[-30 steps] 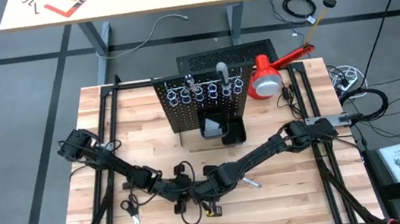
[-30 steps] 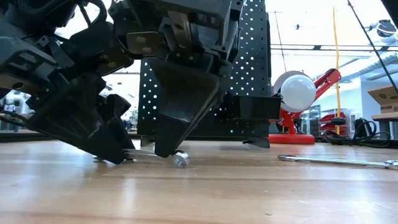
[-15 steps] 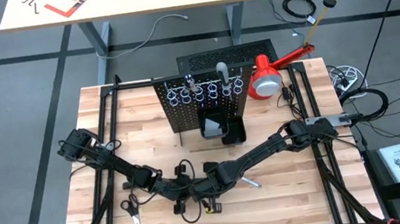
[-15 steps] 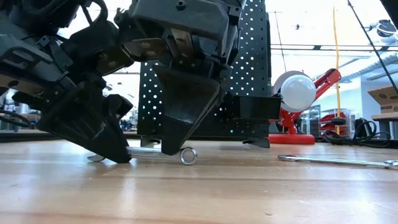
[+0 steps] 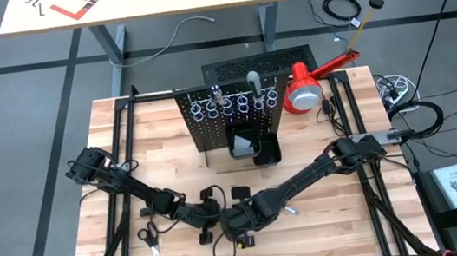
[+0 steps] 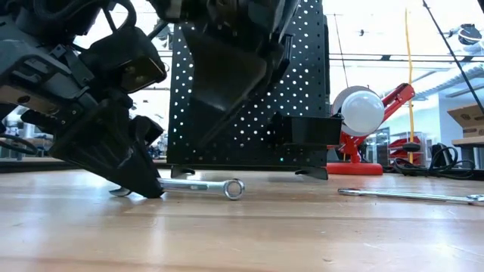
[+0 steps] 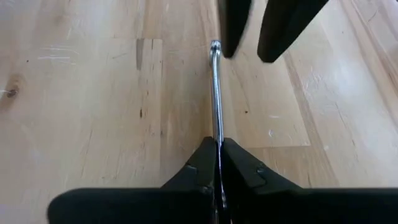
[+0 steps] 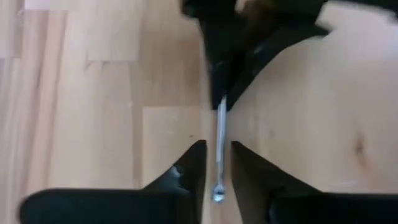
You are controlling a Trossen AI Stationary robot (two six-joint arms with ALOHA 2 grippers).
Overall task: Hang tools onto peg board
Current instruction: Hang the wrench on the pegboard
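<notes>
A thin silver wrench (image 6: 198, 184) lies nearly level, low over the wood near the table's front. Its ring end (image 6: 234, 189) points to the table's right. My left gripper (image 6: 144, 185) is shut on it. My right gripper (image 8: 217, 171) hangs open above the wrench's ring half, one finger on each side and touching nothing; the low view shows it (image 6: 203, 143) lifted clear. The peg board (image 5: 231, 114) stands upright at the table's far middle, with silver rings (image 5: 234, 104) and a black bin (image 5: 253, 148). A dark-handled screwdriver (image 5: 216, 90) sticks up from one ring. My left gripper pinches the wrench's shaft (image 7: 217, 138) between its two fingers, at the end opposite the ring. The fingers slant down from the table's left and lie along the wrench. The wrench runs straight out ahead of them; whether its ring end rests on the wood I cannot tell.
A second silver wrench (image 5: 286, 209) lies on the wood to the right. Black-handled scissors (image 5: 153, 253) lie near the front left. A red lamp (image 5: 305, 86) stands right of the peg board. A flat slotted panel (image 5: 255, 58) lies behind it. A cable (image 5: 222, 249) loops under the grippers.
My right gripper has come off the wrench and risen clear of it, tipping as it went. The wrench stays in my left gripper. It has rolled about its length, so its ring now faces the low camera, and the ring end has shifted slightly right.
</notes>
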